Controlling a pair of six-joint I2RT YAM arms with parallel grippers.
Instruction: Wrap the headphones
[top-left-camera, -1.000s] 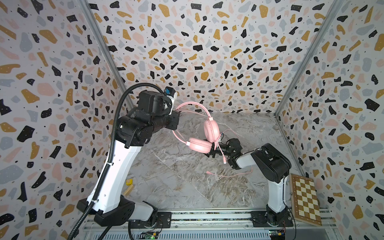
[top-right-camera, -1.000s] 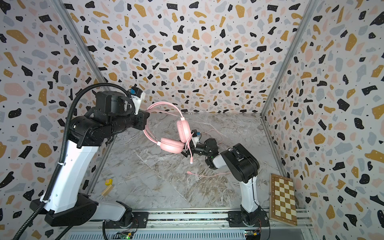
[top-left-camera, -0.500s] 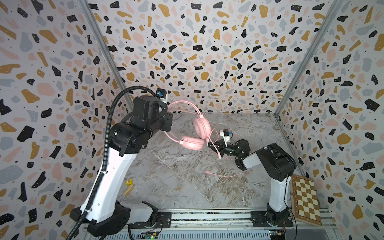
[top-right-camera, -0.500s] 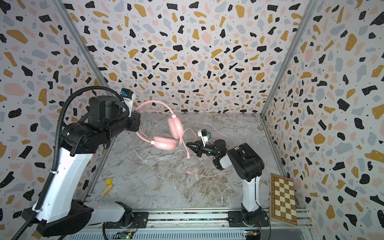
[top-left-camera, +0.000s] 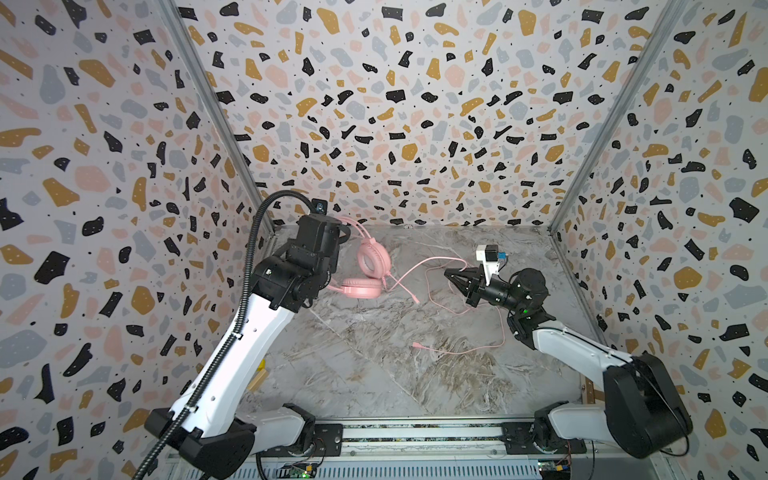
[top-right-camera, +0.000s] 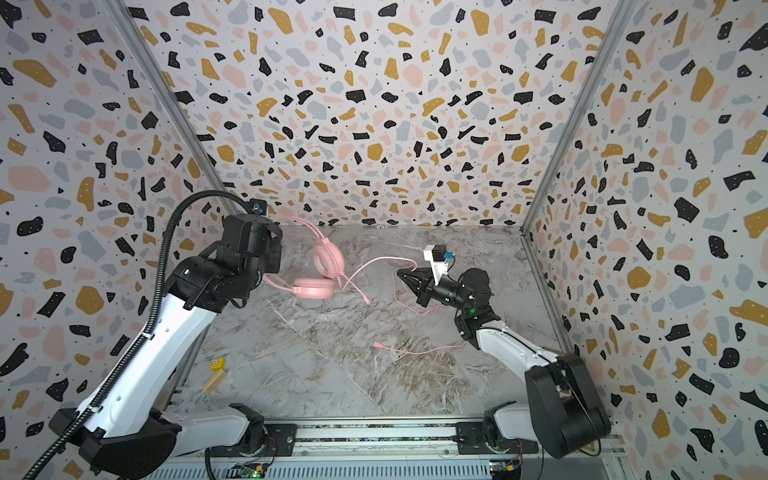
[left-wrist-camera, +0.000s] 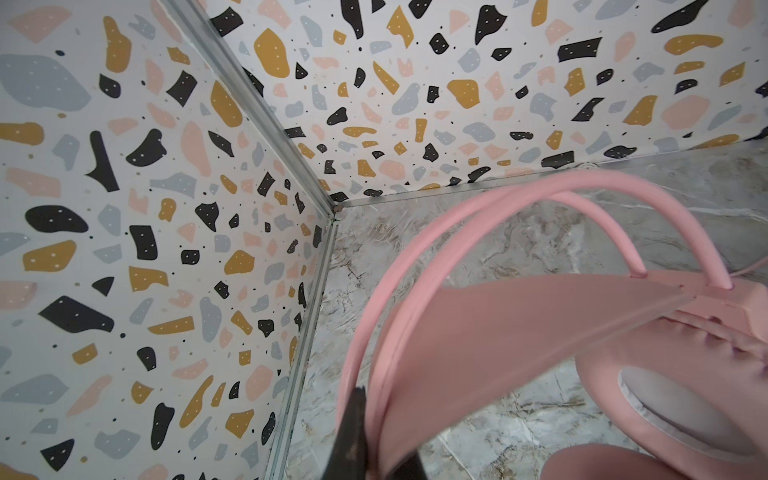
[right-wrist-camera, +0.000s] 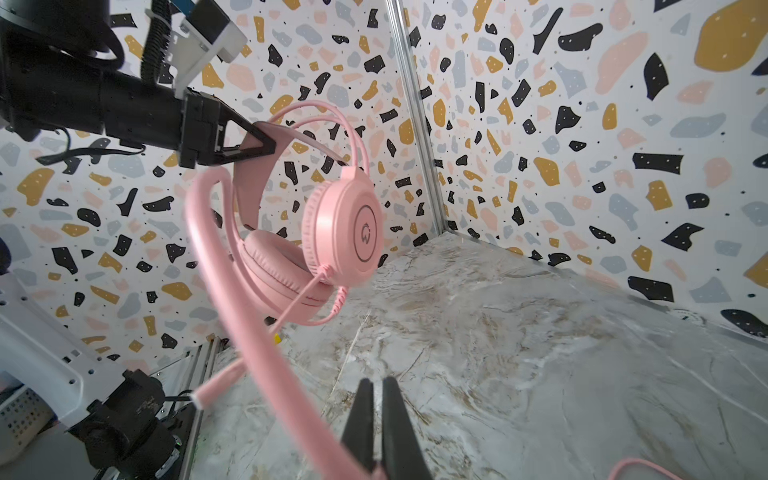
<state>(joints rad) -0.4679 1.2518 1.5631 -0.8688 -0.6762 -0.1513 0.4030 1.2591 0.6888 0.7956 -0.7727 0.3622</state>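
Note:
The pink headphones (top-left-camera: 373, 261) hang above the table at the back left, one earcup upright and the other (top-left-camera: 361, 287) flat below it. My left gripper (right-wrist-camera: 266, 141) is shut on their headband (left-wrist-camera: 519, 328); in both top views its wrist hides the jaws. In the left wrist view the gripper (left-wrist-camera: 380, 449) has the pink band between its fingers. The thin pink cable (right-wrist-camera: 270, 374) runs from the earcup to my right gripper (top-left-camera: 446, 274), which is shut on it mid-table. From there it trails down to the table, its plug (top-left-camera: 415, 344) lying loose.
A small yellow block (top-right-camera: 217, 363) and a wooden block (top-right-camera: 215, 380) lie at the front left beside the left arm. Patterned walls close in the marbled table (top-left-camera: 374, 374) on three sides. The arms' base rail (top-left-camera: 415, 434) runs along the front.
My right gripper has shut on the cable and drawn back to the right, pulling it out from the earcups. The left arm has carried the headphones left and down.

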